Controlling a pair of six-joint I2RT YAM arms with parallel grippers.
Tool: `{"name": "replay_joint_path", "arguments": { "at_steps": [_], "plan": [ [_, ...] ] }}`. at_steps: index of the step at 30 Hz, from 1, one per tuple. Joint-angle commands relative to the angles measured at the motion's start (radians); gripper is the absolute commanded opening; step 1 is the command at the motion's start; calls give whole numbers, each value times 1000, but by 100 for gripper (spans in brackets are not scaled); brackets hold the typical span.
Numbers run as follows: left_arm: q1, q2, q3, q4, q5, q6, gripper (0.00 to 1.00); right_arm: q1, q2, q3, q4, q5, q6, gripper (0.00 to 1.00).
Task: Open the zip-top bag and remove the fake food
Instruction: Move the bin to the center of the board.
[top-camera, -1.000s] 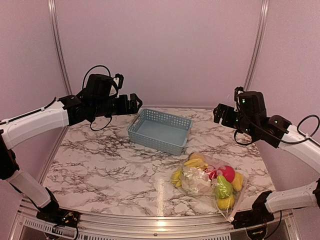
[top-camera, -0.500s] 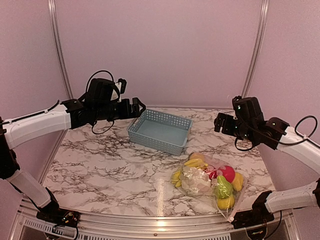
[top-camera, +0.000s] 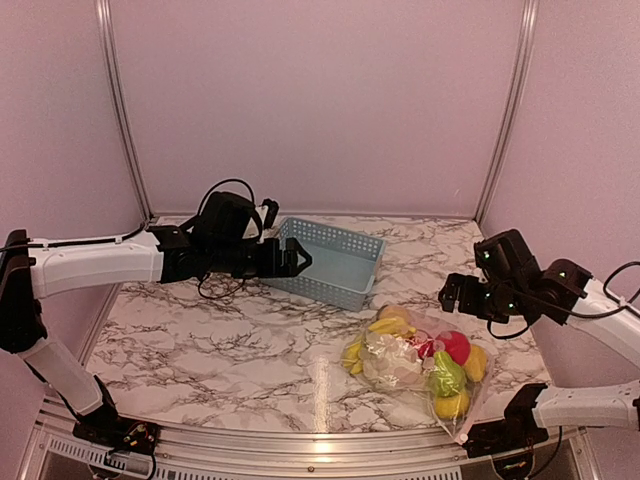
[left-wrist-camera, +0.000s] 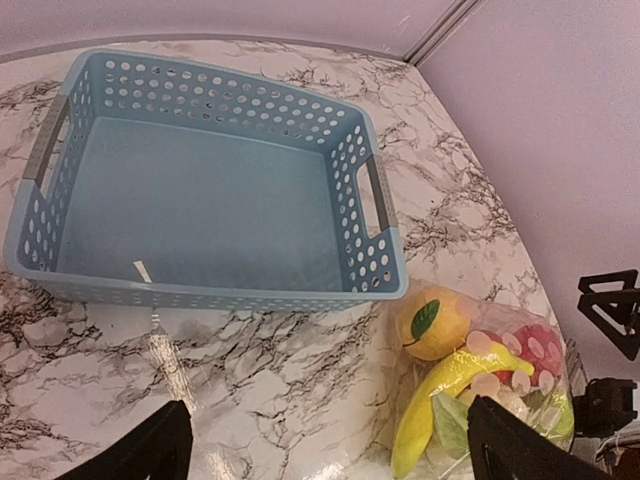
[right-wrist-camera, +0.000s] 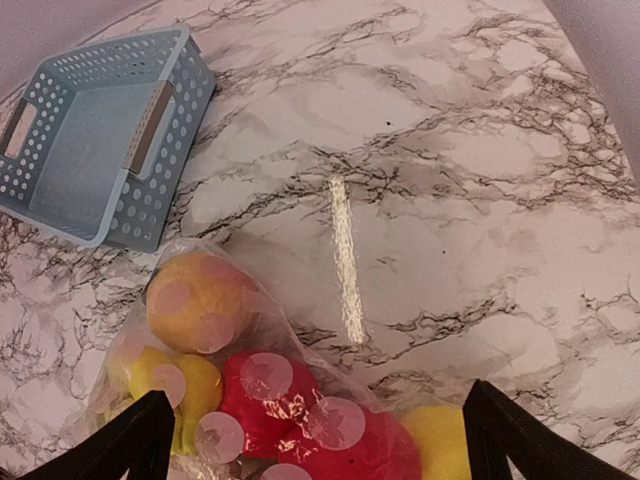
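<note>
From above: lowered over the last second, with left gripper (top-camera: 290, 262) beside the basket (top-camera: 330, 290) and right gripper (top-camera: 455, 293) near the bag (top-camera: 415, 365) at the surface's (top-camera: 200, 340) near right. Left wrist: jaws apart, empty, bag low right. Right wrist: jaws apart over the bagged food (right-wrist-camera: 300, 420). Approach only, no grasp yet.

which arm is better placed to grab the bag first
Right. The right end effector, open, hangs close beside the bag; the left end effector, also open, is by the basket, farther away.
</note>
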Motion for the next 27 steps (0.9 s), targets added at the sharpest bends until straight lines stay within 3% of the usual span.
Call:
{"name": "replay_joint_path", "arguments": {
  "at_steps": [1, 12, 21, 27],
  "plan": [
    [-26, 15, -56, 20, 33, -29, 99, 43, -40, 18, -93, -143, 5, 99],
    [-37, 105, -94, 87, 42, -56, 99, 331, 10, 102, -284, -29, 92, 99],
    [-34, 337, 82, 180, 93, -43, 99, 462, 115, 212, -396, 17, 133, 99],
    [-33, 482, 228, 212, 135, -48, 99, 481, 112, 254, -499, -18, 178, 99]
  ]
}}
